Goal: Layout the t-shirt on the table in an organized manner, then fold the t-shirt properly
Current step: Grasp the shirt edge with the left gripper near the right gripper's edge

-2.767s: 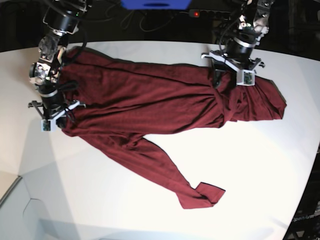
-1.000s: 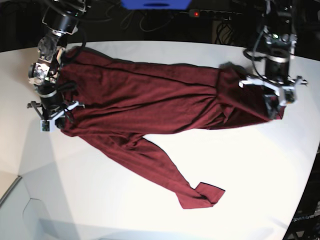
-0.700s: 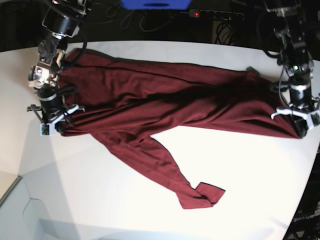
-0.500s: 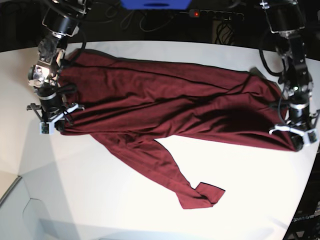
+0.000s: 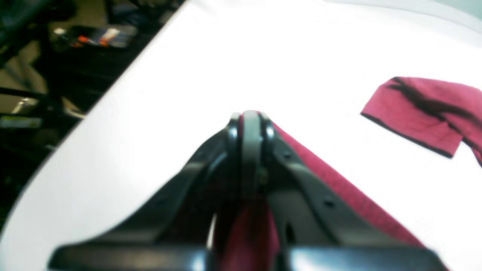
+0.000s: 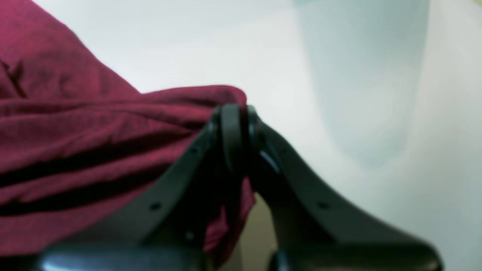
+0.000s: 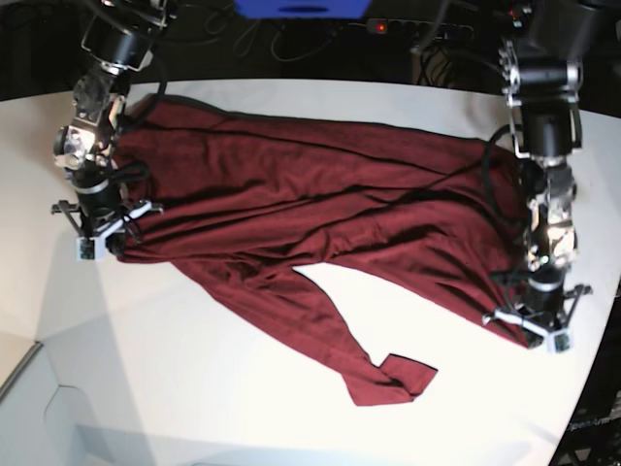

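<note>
My left hand [image 7: 533, 333] is clamped on a corner of the t-shirt [image 7: 291, 209], low on the right side of the base view, close to the curved edge of the white tabletop [image 7: 466, 408]. In the left wrist view the fingers [image 5: 250, 128] are pressed together with red cloth pinched between them, and a taut edge of the fabric runs back from them toward the camera. My right hand [image 7: 100, 241] is closed on the shirt's opposite end, at the left of the base view; the right wrist view shows a bunched fold of maroon cloth caught at the closed fingertips [image 6: 230, 124].

Between my two hands the shirt lies spread across the far half of the tabletop, creased in long folds. One sleeve trails toward the near side, and its cuff [image 7: 396, 379] is turned over on itself. That same folded cuff lies flat on the white surface in the left wrist view, well apart from my left hand.
</note>
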`<state>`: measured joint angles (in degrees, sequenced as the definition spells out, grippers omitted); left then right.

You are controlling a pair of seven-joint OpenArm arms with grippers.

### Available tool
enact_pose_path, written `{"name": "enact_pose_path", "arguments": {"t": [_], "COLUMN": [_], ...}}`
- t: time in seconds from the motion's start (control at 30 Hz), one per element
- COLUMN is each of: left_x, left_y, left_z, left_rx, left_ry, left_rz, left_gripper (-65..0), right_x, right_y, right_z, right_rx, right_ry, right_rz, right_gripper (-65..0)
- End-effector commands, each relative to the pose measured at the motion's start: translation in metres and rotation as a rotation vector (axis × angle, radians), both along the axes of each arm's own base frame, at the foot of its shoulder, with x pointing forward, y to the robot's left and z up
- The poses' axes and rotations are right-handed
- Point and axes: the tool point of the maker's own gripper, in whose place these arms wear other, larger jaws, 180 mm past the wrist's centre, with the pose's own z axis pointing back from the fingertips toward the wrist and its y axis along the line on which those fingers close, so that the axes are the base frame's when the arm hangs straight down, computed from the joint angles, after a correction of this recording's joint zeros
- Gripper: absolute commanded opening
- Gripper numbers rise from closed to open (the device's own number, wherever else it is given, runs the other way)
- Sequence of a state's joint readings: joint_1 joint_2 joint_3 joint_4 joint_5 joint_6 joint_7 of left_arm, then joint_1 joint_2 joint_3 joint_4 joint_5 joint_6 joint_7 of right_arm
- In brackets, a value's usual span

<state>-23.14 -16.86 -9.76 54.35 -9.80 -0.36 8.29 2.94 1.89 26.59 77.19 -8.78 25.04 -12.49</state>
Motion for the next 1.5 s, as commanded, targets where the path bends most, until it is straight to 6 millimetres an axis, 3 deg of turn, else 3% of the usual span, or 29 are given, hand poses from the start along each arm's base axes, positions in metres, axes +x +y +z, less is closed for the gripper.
{"name": "enact_pose_path", "arguments": {"t": [0.0,0.13,0.2,0.3,0.43,0.53,0.67,0.77,0.97,1.47], "left_x": [0.017,0.039,0.046,0.047,0.033,0.017,-0.017,-0.042,-0.074,-0.080], "left_y": [0.005,0.002,0.000,-0.005,-0.002,0.002,-0.014,-0.006,0.009,-0.002], "left_z": [0.021,0.002,-0.003,-0.007,-0.026,-0.025,-0.024,-0.022,-0.048,-0.064], "left_rx": [0.014,0.002,0.004,0.014,-0.001,0.029,0.049,0.013,-0.085,-0.123], "left_ry": [-0.048,0.044,0.079,0.101,0.193,0.202,0.156,0.126,0.151,0.178], "left_rz": [0.007,0.004,-0.001,-0.019,-0.012,-0.027,-0.087,-0.065,0.029,0.032], "left_gripper": [-65.0,-64.2,-60.6,-47.5,-25.6,-15.6,-15.7,-17.6,-20.6,-20.6], "right_x": [0.010,0.010,0.010,0.010,0.010,0.010,0.010,0.010,0.010,0.009], "right_y": [-0.004,-0.003,-0.003,-0.002,-0.002,-0.002,-0.002,-0.002,0.000,-0.001], "right_z": [0.018,0.017,0.017,0.017,0.018,0.018,0.017,0.017,0.016,0.016], "right_rx": [-0.010,-0.006,-0.006,-0.005,-0.007,-0.007,-0.006,-0.006,-0.005,-0.004], "right_ry": [-0.064,-0.063,-0.063,-0.061,-0.065,-0.065,-0.061,-0.061,-0.060,-0.058], "right_rz": [-0.002,-0.002,-0.002,-0.002,-0.002,-0.002,-0.002,-0.002,0.002,-0.001], "right_gripper": [-65.0,-65.0,-65.0,-65.0,-65.0,-65.0,-65.0,-65.0,-65.0,-65.0]}}
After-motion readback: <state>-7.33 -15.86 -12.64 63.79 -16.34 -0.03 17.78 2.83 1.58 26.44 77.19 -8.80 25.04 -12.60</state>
